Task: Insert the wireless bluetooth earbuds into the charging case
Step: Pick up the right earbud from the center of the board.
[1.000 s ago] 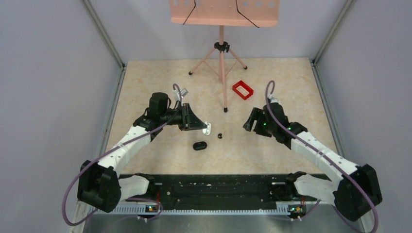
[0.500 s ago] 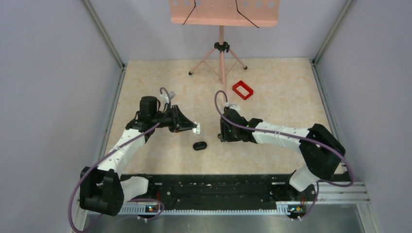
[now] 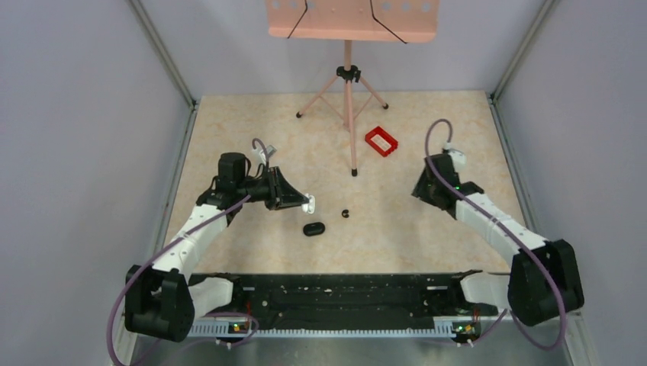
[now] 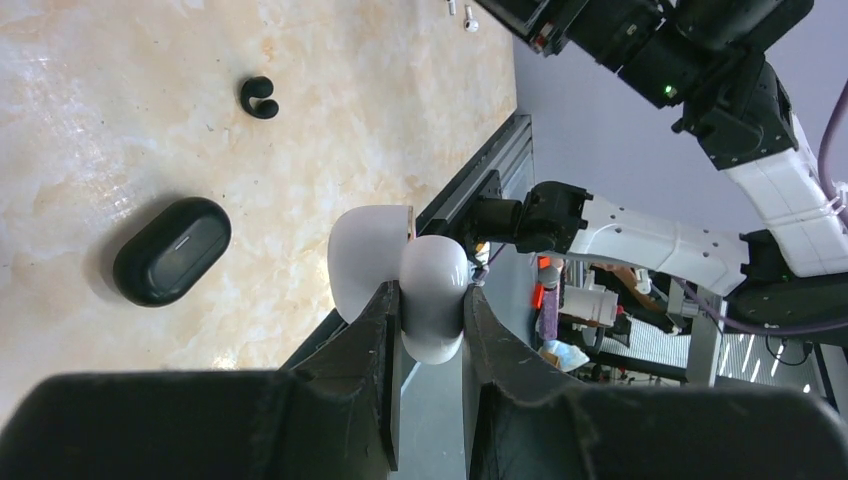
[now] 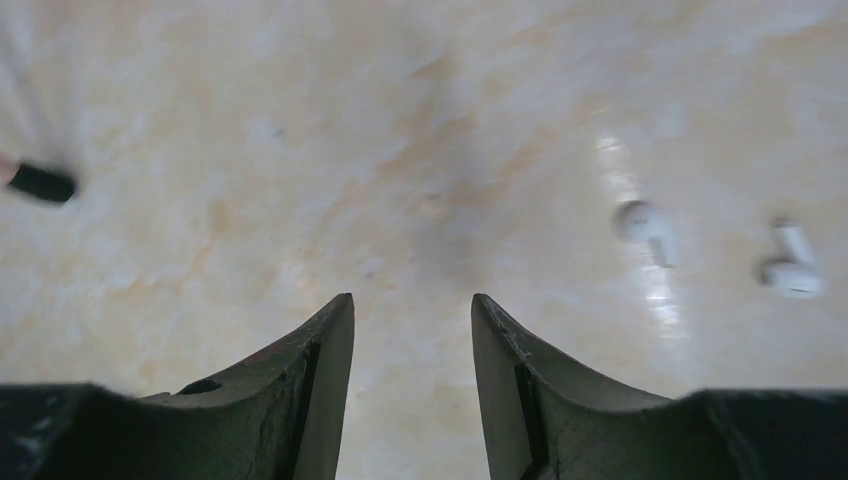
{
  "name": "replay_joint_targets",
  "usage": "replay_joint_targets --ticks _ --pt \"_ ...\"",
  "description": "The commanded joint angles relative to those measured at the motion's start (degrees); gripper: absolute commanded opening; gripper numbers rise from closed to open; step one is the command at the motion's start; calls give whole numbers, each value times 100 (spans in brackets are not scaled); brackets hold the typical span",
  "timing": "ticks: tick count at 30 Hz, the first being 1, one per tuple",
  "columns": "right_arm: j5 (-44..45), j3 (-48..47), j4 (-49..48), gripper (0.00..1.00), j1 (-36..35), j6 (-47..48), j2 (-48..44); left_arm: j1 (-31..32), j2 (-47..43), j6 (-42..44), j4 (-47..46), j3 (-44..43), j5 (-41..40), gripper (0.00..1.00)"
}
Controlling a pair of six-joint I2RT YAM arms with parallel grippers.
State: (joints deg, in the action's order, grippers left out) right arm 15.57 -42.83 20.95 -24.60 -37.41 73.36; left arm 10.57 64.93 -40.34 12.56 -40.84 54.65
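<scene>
– Top external view first: where does the black earbud lie?
– On the table, near the middle. It sits just to the right of the black case and a little farther from the arm bases. The two are near each other but not touching.
– Which arm is nearer?
– The left gripper hangs just beside the black case, far closer than the right one. But it is clenched on a white case that looks hinged open, so it has no free fingers.
– And the other side?
– The right gripper is well off toward the right of the table. Its fingers are parted with nothing between them. Its wrist camera shows bare table and two white buds off to one side, with the black earbud out of view. From there the earbud lies toward the robot's left, in toward the centre.
– How does the black case sit?
– It lies flat, with its long axis running roughly across the table, left to right. Its lid looks shut to me. I judge the free right arm would have to swing inward for the earbud, and the black case would need opening before anything goes in.
</scene>
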Motion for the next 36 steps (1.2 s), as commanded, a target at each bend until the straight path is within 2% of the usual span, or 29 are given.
replay_joint_targets --ticks 1,4,8,16,27,33,36 --pt "124 258 540 47 1287 200 -544 -6 5 45 -250 -189 182 0" --pt "18 298 640 47 1950 262 -506 2 9 -17 -372 -188 164 0" --pt "-76 259 582 47 2316 416 -223 15 32 -74 -512 -201 164 0" --pt "-292 359 165 44 2358 562 370 23 125 -70 -585 -200 208 0" --pt "-211 250 -97 36 2355 857 645 25 158 -178 -745 -170 204 0" --pt "-295 144 -127 36 2355 967 694 33 169 -221 -768 -170 184 0" --pt "-602 158 -316 38 2355 1077 706 42 186 -278 -841 -179 164 0"
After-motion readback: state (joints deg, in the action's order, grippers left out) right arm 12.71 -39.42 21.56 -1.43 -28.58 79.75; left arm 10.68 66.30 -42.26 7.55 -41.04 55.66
